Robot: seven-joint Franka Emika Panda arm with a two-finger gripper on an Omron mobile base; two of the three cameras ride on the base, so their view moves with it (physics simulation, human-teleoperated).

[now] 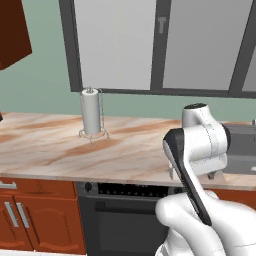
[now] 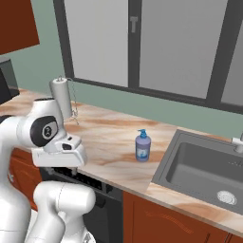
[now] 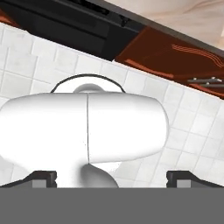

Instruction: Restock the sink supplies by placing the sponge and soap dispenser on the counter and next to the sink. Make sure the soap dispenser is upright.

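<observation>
We note the rounded lavender soap dispenser [image 2: 143, 146] upright on marbled counter [image 2: 114, 142] near the sink [image 2: 204, 166], label unreadable; gripper [image 3: 111, 177] fingers wide apart, empty.

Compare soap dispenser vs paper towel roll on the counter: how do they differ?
The soap dispenser is short, lavender-blue with a blue pump; the paper towel roll is taller, plain white. The dispenser stands free near the sink; the roll sits in a wire holder farther away. Both are upright on the counter.
</observation>
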